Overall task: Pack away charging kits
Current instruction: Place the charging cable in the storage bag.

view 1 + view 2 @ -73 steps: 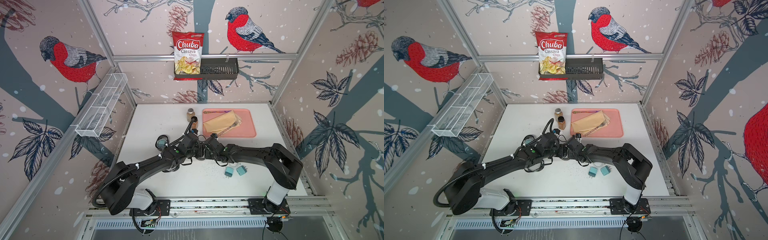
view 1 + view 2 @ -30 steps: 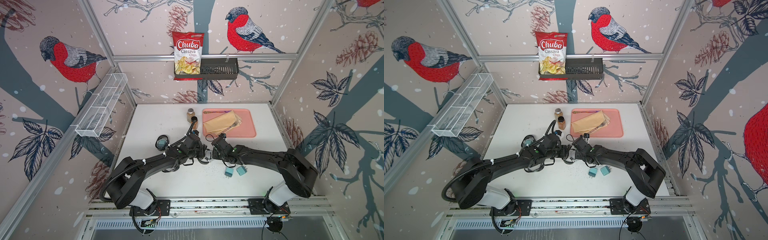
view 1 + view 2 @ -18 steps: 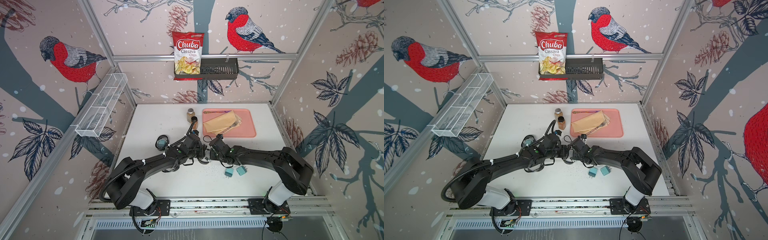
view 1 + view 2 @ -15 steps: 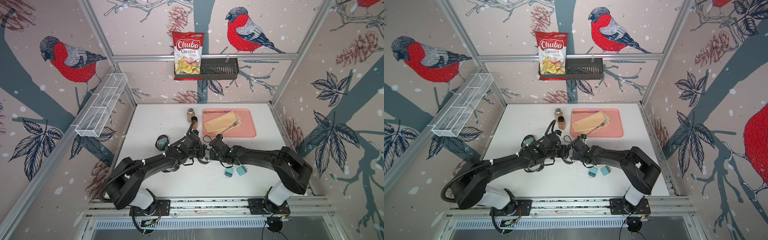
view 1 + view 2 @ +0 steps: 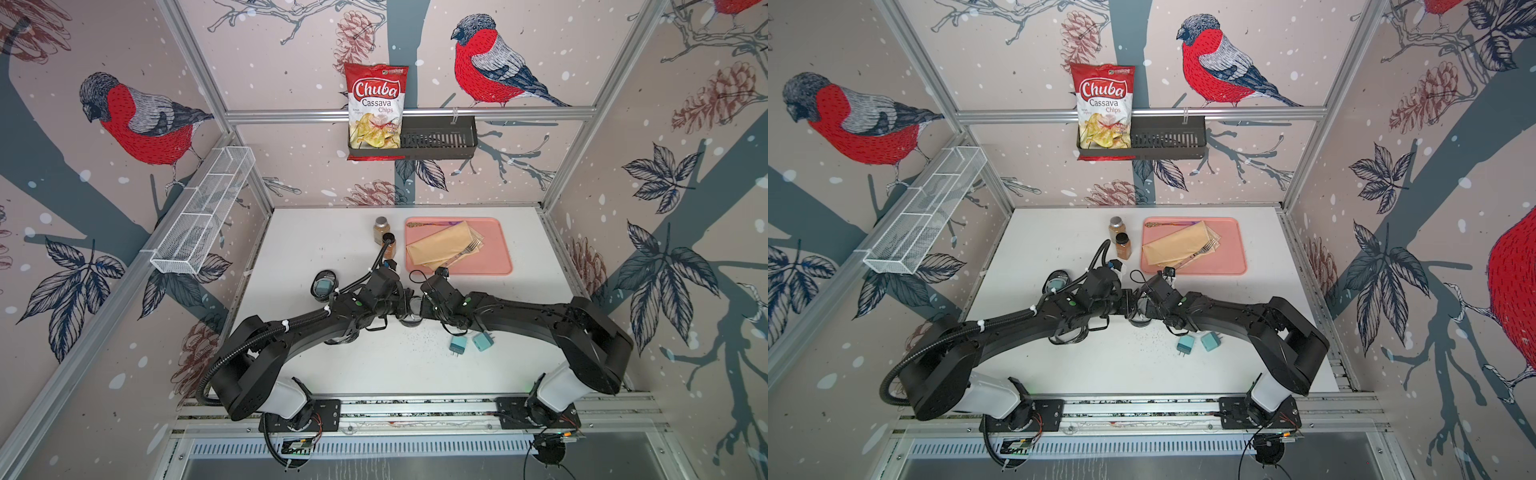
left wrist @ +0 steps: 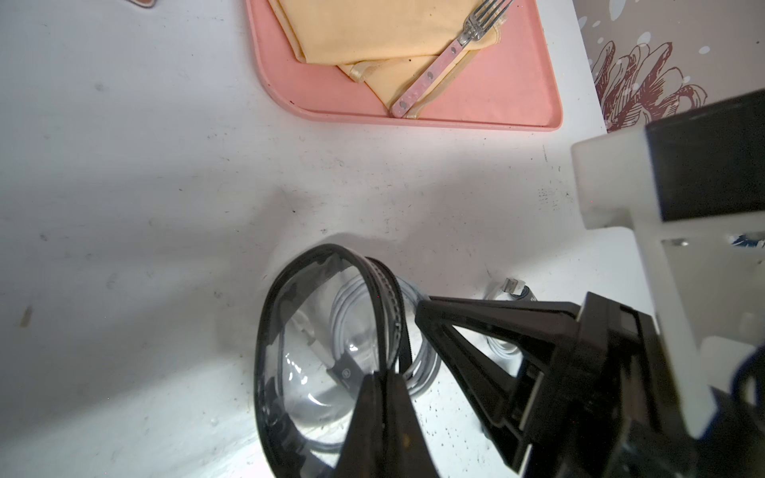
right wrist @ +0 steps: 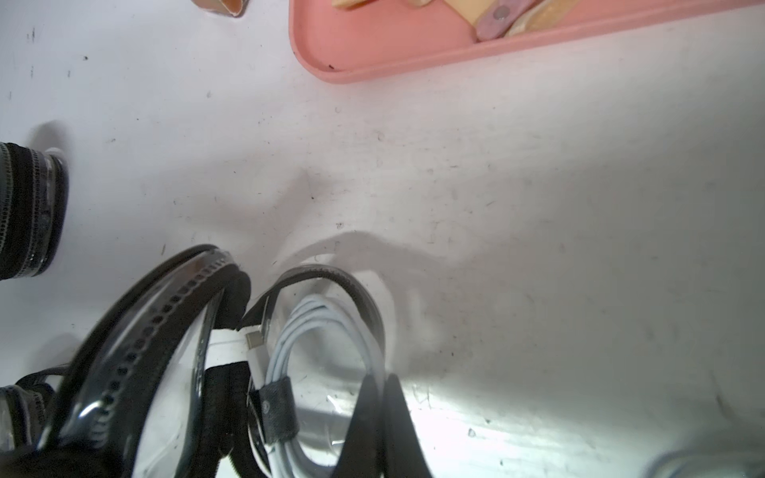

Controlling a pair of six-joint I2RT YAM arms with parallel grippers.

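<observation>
Item in hand: oval clear case with black zip rim [image 6: 314,331], opened like a clamshell at the middle of the white tabletop [image 5: 332,232], between the two arms and near the front edge of the pink plastic tray [image 5: 496,249]. Contents: coiled white cable [image 7: 298,351], bound by a dark strap, lying in the half on the right arm's side. Left gripper [image 6: 381,378]: jaws pinched narrow on the black rim of one half. Right gripper [image 7: 383,387]: jaws likewise closed tight, on the rim of the cable-bearing half. White cable end with metal plug [image 6: 512,286]: shows past the right gripper's finger; whether it belongs to the same coil cannot be told. Loose stock: teal cube plug charger with prongs toward the front [image 5: 457,345] and second teal cube charger [image 5: 482,341], side by side on the table just beside the right arm. Second oval black-rimmed case [image 5: 324,286]: lying flat beside the left arm, a teal shape showing through its lid. Other holdings: grey-capped brown spice jar [image 5: 380,227] and black-capped brown spice jar [image 5: 389,246], upright, just left of the tray. Folded yellow cloth napkin [image 5: 440,245] on the tray, with a pink-handled metal fork [image 6: 434,70] lying on it. Red-and-white Chuba cassava chips bag [image 5: 376,108] in a black slotted wall basket [image 5: 440,137]. White wire mesh shelf [image 5: 203,212] on the left wall.
</observation>
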